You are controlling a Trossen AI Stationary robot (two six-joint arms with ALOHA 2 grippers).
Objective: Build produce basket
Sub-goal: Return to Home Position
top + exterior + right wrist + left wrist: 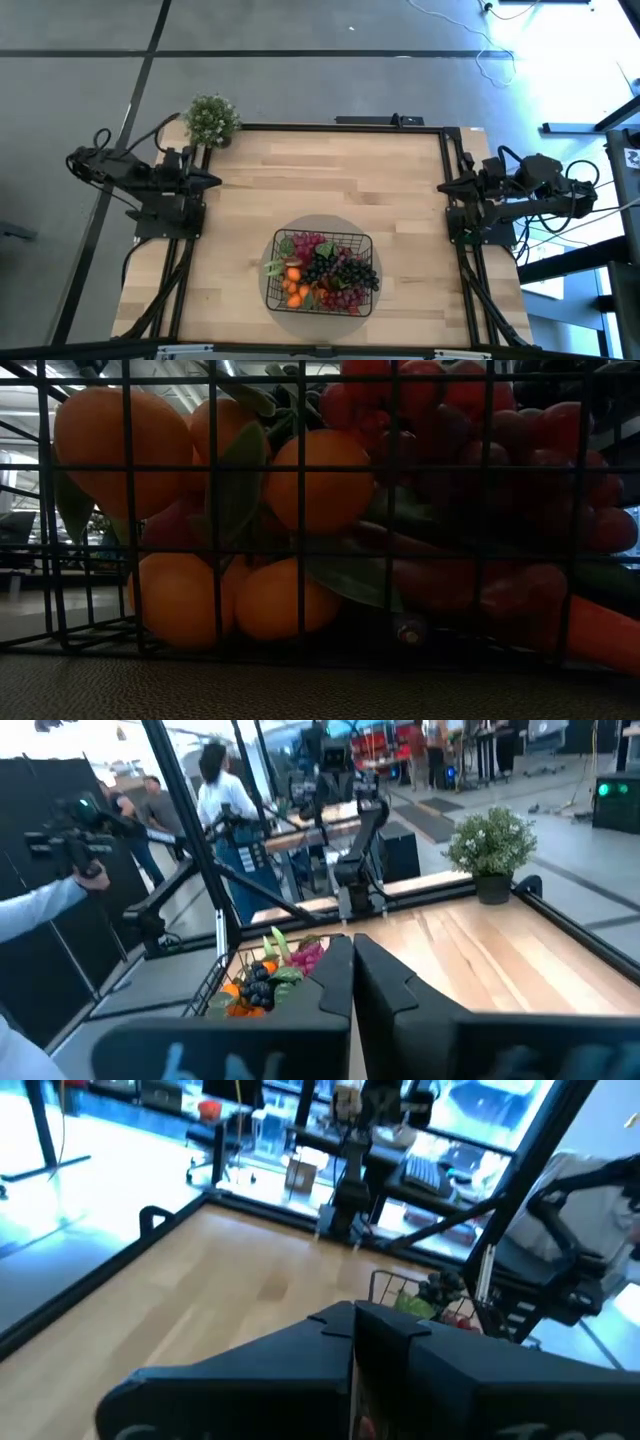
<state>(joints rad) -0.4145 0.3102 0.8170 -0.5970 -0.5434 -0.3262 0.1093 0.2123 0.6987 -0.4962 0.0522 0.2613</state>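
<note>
One basket (320, 233) of produce (325, 270), at least four oranges (320, 480) showing, sits on the desk (300, 170) between the left fingers (210, 181) and right fingers (447, 186), both pairs pressed together, well apart from it.

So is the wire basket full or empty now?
Full: the basket is heaped with oranges and grape bunches. The left gripper and right gripper wait at the table's sides.

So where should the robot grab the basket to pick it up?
Probably grab the basket by its top rim wire at a side, coming straight down. The rim is thin open wire, easy to pinch, and the produce is heaped in the middle. The left gripper and right gripper wait off to either side.
</note>
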